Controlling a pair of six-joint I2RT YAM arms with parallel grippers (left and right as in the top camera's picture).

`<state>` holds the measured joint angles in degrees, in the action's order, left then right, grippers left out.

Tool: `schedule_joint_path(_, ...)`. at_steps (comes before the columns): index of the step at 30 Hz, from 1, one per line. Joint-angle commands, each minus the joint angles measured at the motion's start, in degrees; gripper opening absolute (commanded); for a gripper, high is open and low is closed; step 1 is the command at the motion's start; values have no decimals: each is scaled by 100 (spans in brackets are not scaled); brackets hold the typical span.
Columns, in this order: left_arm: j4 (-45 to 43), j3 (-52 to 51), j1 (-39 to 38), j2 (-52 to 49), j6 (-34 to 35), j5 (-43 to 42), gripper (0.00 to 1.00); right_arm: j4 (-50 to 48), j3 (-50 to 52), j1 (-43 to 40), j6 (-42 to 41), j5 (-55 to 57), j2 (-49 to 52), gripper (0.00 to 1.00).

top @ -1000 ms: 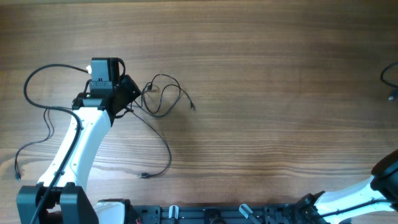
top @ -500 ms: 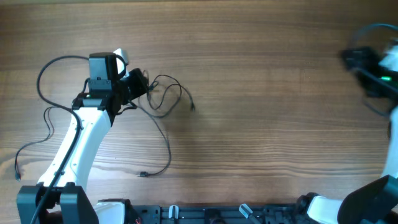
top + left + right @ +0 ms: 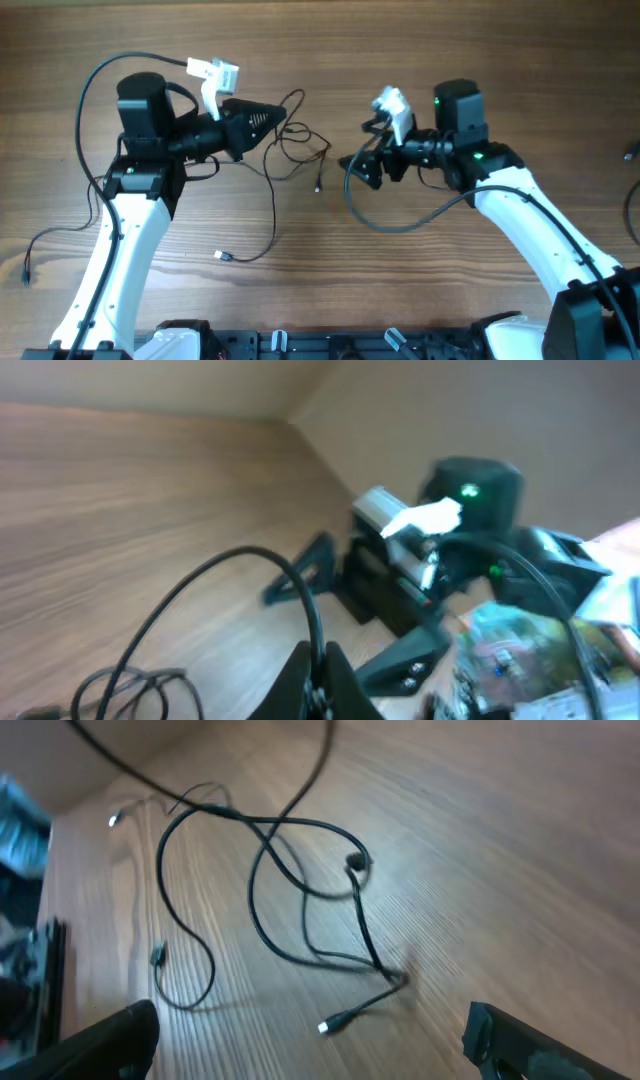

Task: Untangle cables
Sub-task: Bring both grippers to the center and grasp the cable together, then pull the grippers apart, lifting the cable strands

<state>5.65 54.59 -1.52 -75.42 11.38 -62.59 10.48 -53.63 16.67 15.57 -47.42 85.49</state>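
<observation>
Thin black cables (image 3: 355, 863) lie in loose, overlapping loops on a wooden table (image 3: 450, 60), left of its centre. One strand trails toward the near edge and ends in a small plug (image 3: 222, 257). Another short strand ends in a plug (image 3: 330, 1025) close to the tangle.

The left gripper (image 3: 268, 118) is at the left side of the loops. Its fingers (image 3: 300, 680) are pressed together, and a strand of the cables rises in a curve from between them, so it is pinching that strand.

The right gripper (image 3: 362, 152) hovers just to the right of the tangle with its fingers spread wide. It holds nothing, and the tangle lies on the table ahead of it.

A thick black wire (image 3: 390, 225) from the right arm hangs in a curve under that gripper, near the cables but apart from them.

The left arm (image 3: 130, 220) and the right arm (image 3: 540, 220), both white, reach in from the near edge. Their grippers point toward each other across the tangle
</observation>
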Motion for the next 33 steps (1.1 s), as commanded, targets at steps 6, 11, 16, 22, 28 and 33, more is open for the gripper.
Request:
schedule_joint_path(6,-942,17,15,74,-20,-2009,4,-1366,52,205,522,-1097,116,99)
schedule_joint_path(11,-1158,17,15,74,479,-2002,4,-3281,50,376,-651,-1307,780,100)
schedule_joint_path(16,-1388,17,13,74,1856,-382,4,-4288,50,879,-1777,-1440,1228,100)
schedule_joint_path(22,-1390,17,-151,74,2796,671,4,-4868,50,1585,-2503,-33,1235,100)
schedule_joint_path(28,-1821,17,-527,74,3158,826,4,-4857,50,1836,-2981,1718,1246,87)
schedule_joint_path(33,-1943,17,-597,74,3154,826,4,-4981,50,1836,-3115,2092,1246,35)
